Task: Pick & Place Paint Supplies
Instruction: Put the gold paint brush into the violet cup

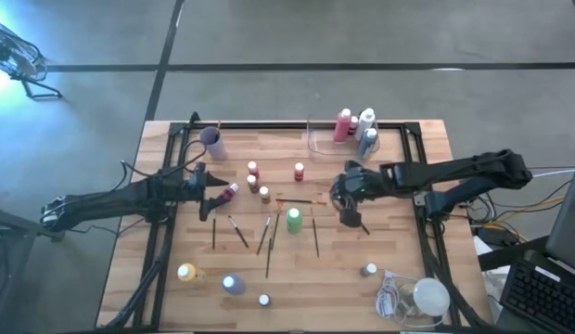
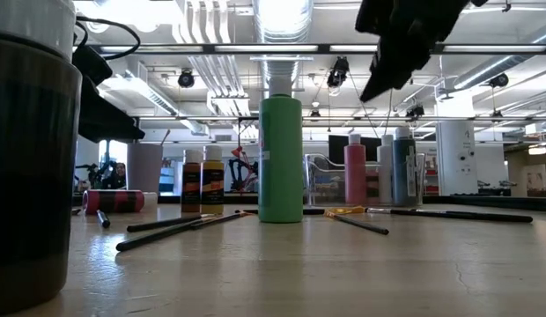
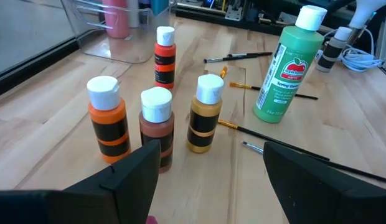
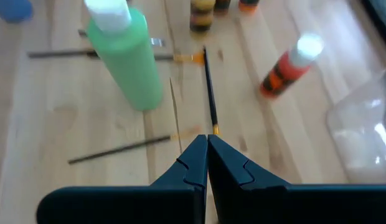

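My right gripper is shut on nothing. It hangs above the table, to the right of the tall green bottle. My left gripper is open at the table's left-middle, raised over a pink bottle that lies on its side. Its fingers face the standing orange, brown and gold bottles. Several loose brushes lie flat around the green bottle. Pink, white and blue bottles stand in the clear tray. My right gripper has nothing between its shut fingertips. The dark brush seen past the fingers lies on the table. The low view shows the gripper high above the table.
A purple cup stands at the far left. Near the front edge stand a yellow bottle, a purple one and two small ones. A white lump with a coiled cord lies at the near right corner.
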